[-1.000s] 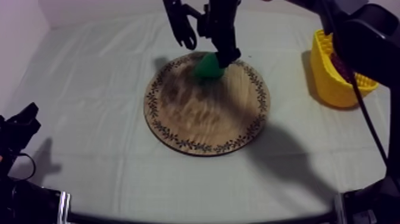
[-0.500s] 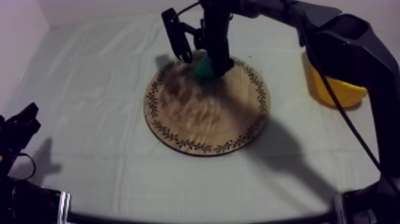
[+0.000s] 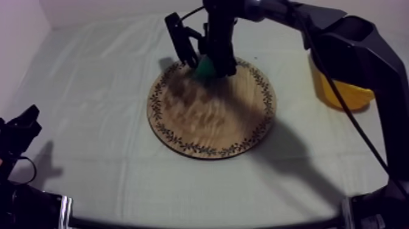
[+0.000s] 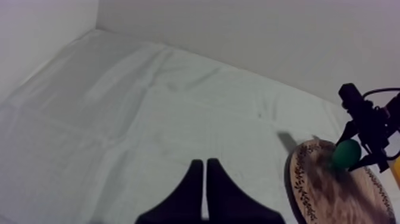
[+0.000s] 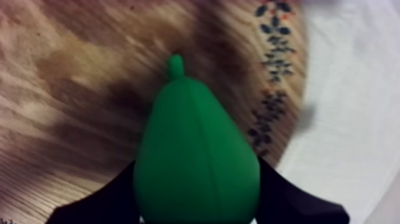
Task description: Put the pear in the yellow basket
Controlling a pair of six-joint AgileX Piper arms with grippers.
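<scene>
The pear (image 3: 206,67) lay at the far side of the wooden board (image 3: 213,122), just inside its patterned rim. The right pincer (image 3: 210,65) had closed on it. A second earlier the two black fingers stood spread, one clear of the fruit on its left. Now, in the right wrist view, the fingers (image 5: 101,202) pressed against both broad flanks of the pear, stem pointing away. The fruit had shifted a little to the left and farther off, but whether it had left the wood I could not tell. I judged the grasp made and the lift about to begin.

The right arm had swung across the yellow basket (image 3: 347,97) at the right of the surface (image 3: 91,91), hiding most of it. The carry to the basket remained.

The left pincer (image 3: 23,123) rested at the near left, its fingers together in a narrow wedge, unchanged.
</scene>
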